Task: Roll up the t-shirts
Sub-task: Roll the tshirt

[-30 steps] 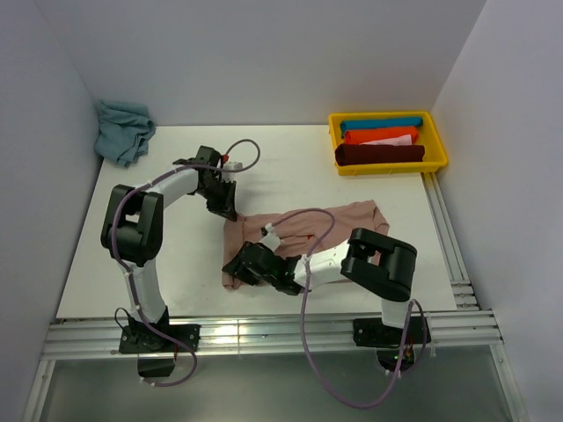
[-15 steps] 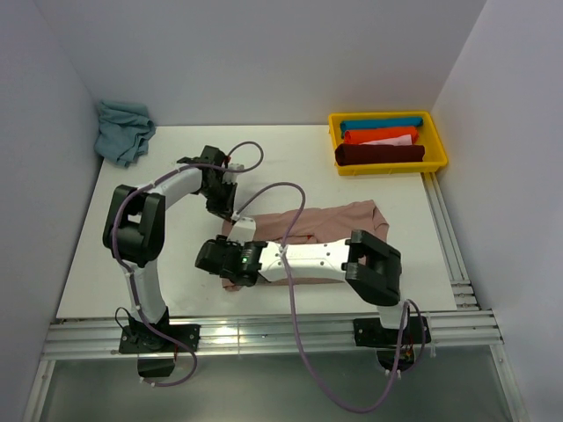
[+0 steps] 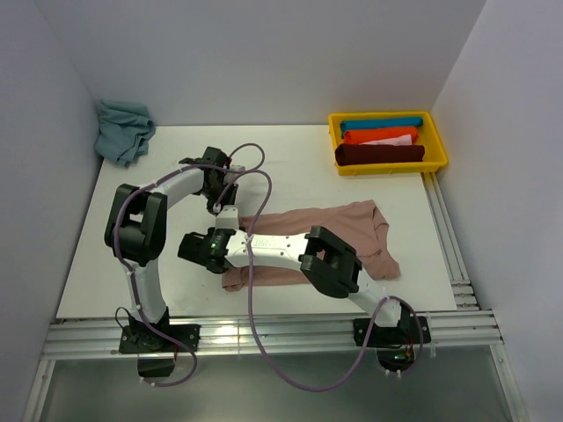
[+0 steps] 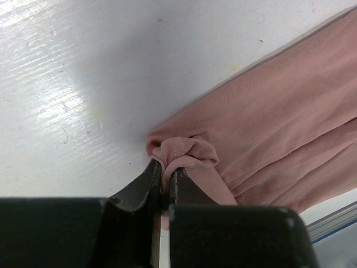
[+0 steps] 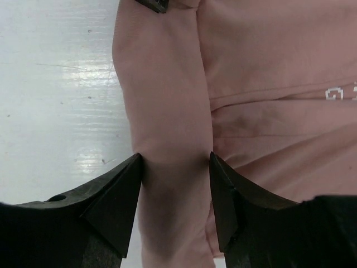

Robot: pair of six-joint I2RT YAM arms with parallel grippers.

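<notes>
A dusty pink t-shirt (image 3: 352, 229) lies flat across the middle of the table. My left gripper (image 3: 222, 195) is shut on its far-left corner. In the left wrist view the jaws (image 4: 165, 170) pinch a bunched fold of pink cloth (image 4: 268, 111) just off the table. My right gripper (image 3: 198, 249) reaches far left to the shirt's left edge. In the right wrist view its jaws (image 5: 174, 162) open around a thick folded band of the shirt (image 5: 268, 56), and both fingertips press the cloth. A small white print (image 5: 340, 92) shows at the right.
A yellow bin (image 3: 387, 170) at the back right holds several rolled shirts: blue, orange, white and dark red. A crumpled teal shirt (image 3: 123, 130) lies at the back left corner. White walls stand on three sides. A metal rail (image 3: 264, 334) runs along the near edge.
My right gripper has moved a little toward the back along the shirt's left edge, the arm stretching out. My left gripper has stayed at the far-left corner.
</notes>
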